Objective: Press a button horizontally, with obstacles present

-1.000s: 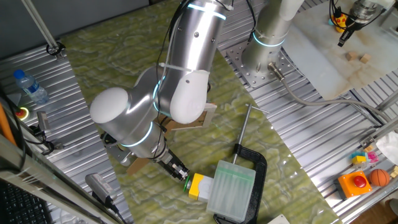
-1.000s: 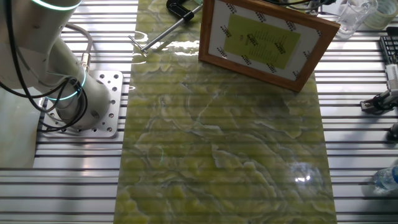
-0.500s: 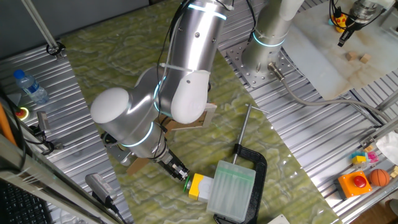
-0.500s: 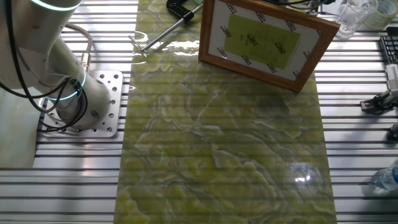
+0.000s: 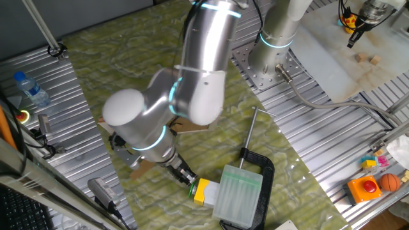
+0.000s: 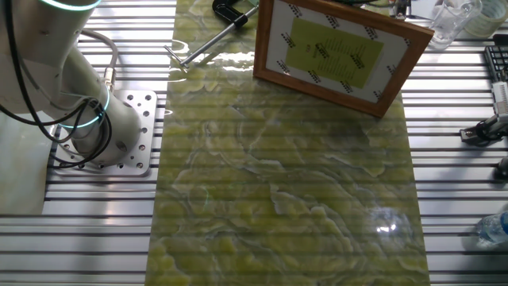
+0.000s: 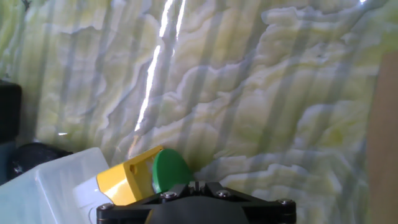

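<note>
The button has a small green cap (image 5: 192, 189) on a yellow body (image 5: 203, 191), joined to a translucent ribbed block (image 5: 238, 194). My gripper (image 5: 186, 177) points down-right with its tip right at the cap; I cannot tell if they touch. In the hand view the cap (image 7: 169, 169) and yellow body (image 7: 127, 180) lie just left of my gripper (image 7: 198, 186), whose fingertips are pressed together. The light-wood picture frame (image 6: 337, 52) stands upright in the other fixed view. In this fixed view only its brown backing (image 5: 192, 126) shows behind my arm.
A black C-clamp (image 5: 261, 167) wraps the ribbed block's right side, its rod (image 5: 250, 131) pointing up. A red dome button on an orange box (image 5: 369, 186) sits far right. A water bottle (image 5: 30, 89) lies far left. A wooden edge (image 7: 387, 143) fills the hand view's right side.
My arm's elbow and upper links have swung a little to the right. The gripper tip has stayed by the green cap. The frame and button have not moved.
</note>
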Controlling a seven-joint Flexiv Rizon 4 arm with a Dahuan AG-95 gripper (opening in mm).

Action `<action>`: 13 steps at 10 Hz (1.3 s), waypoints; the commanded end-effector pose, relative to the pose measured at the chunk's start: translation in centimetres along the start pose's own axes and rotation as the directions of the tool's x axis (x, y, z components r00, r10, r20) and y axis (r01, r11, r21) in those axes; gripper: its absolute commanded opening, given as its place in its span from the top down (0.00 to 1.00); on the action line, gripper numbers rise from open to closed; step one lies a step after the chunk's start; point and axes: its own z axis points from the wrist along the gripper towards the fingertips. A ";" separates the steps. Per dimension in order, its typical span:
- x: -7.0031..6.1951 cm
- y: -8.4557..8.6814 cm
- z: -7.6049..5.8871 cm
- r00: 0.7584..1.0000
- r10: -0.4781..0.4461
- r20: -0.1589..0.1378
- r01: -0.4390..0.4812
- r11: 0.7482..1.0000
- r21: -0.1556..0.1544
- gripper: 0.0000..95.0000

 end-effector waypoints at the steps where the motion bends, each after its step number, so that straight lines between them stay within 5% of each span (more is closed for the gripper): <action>1: -0.2 -0.1 0.0 0.999 -0.020 0.025 0.020 1.000 0.020 1.00; 5: -0.2 -0.1 0.0 0.999 -0.022 0.023 0.021 0.999 0.026 1.00; 9: -0.2 -0.3 0.1 0.997 0.002 0.081 -0.009 0.996 0.093 1.00; 13: -0.2 -0.3 0.2 0.997 -0.001 0.080 -0.008 0.994 0.109 1.00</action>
